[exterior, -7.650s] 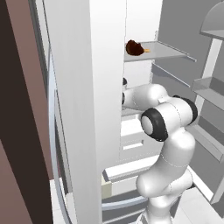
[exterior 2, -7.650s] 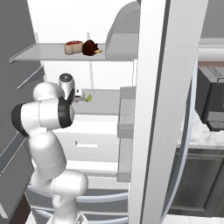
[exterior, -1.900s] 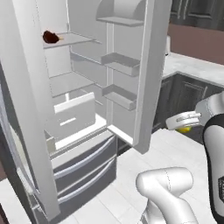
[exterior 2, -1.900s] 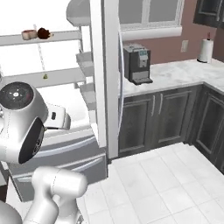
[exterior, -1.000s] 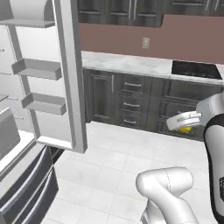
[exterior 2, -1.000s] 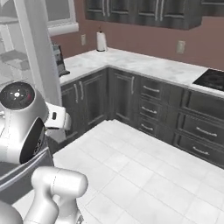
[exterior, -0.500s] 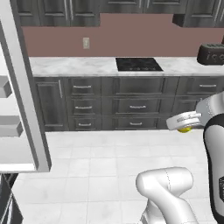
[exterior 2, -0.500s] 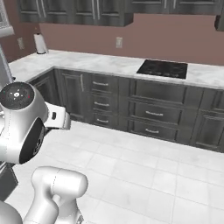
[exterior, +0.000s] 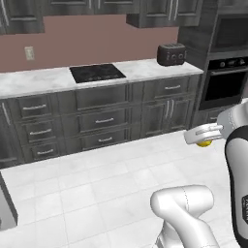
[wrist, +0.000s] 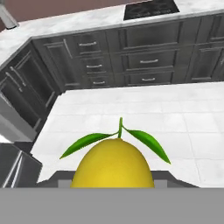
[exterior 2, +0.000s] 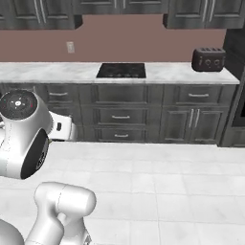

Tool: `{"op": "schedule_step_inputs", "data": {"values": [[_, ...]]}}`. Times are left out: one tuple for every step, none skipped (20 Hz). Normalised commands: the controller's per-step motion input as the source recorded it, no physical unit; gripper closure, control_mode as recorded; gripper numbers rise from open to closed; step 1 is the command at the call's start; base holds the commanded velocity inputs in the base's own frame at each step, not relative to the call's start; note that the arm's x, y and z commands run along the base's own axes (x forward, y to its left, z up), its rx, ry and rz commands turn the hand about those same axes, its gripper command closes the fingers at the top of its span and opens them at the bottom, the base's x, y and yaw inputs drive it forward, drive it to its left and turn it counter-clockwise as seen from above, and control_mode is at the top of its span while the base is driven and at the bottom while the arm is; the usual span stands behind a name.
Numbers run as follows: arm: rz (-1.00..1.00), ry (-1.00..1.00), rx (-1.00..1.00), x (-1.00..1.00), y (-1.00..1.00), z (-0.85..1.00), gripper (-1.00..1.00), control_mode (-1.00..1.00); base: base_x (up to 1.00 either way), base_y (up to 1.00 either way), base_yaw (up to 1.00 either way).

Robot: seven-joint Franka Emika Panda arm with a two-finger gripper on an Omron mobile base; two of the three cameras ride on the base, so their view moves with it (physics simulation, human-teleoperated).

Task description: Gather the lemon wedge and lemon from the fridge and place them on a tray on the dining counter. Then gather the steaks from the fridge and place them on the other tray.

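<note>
My hand point(exterior: 205, 137) is clamped on the lemon point(wrist: 113, 163), carried over the floor. I'd hold the grip firm and level while driving; no tray or dining counter visible yet.

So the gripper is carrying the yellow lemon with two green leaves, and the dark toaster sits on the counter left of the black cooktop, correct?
Not quite: the dark toaster sits on the pale marble counter to the right of the black cooktop, as both base views show. The rest holds: the gripper is carrying the yellow lemon with two green leaves, seen close up in the hand view.
</note>
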Motion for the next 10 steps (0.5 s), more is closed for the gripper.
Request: {"op": "schedule_step_inputs", "data": {"values": [[0.00, 0.00, 0.00, 0.00, 0.00, 0.00, 1.00, 1.00, -0.02, -0.17, -0.51], [0.00, 0.00, 0.00, 0.00, 0.00, 0.00, 1.00, 1.00, -0.05, -0.18, -0.51], [0.00, 0.00, 0.00, 0.00, 0.00, 0.00, 1.00, 1.00, -0.04, -0.23, -0.51], [0.00, 0.00, 0.00, 0.00, 0.00, 0.00, 1.00, 1.00, -0.05, -0.24, -0.50], [0.00, 0.00, 0.00, 0.00, 0.00, 0.00, 1.00, 1.00, 0.00, -0.08, -0.51], [0.00, 0.00, 0.00, 0.00, 0.00, 0.00, 1.00, 1.00, 0.00, -0.07, -0.51], [0.00, 0.00, 0.00, 0.00, 0.00, 0.00, 1.00, 1.00, 0.00, -0.12, -0.51], [0.00, 0.00, 0.00, 0.00, 0.00, 0.00, 1.00, 1.00, 0.00, -0.16, -0.50], [0.00, 0.00, 0.00, 0.00, 0.00, 0.00, 1.00, 1.00, 0.00, -0.08, -0.50], [0.00, 0.00, 0.00, 0.00, 0.00, 0.00, 1.00, 1.00, 0.00, 0.00, -0.51]]}}
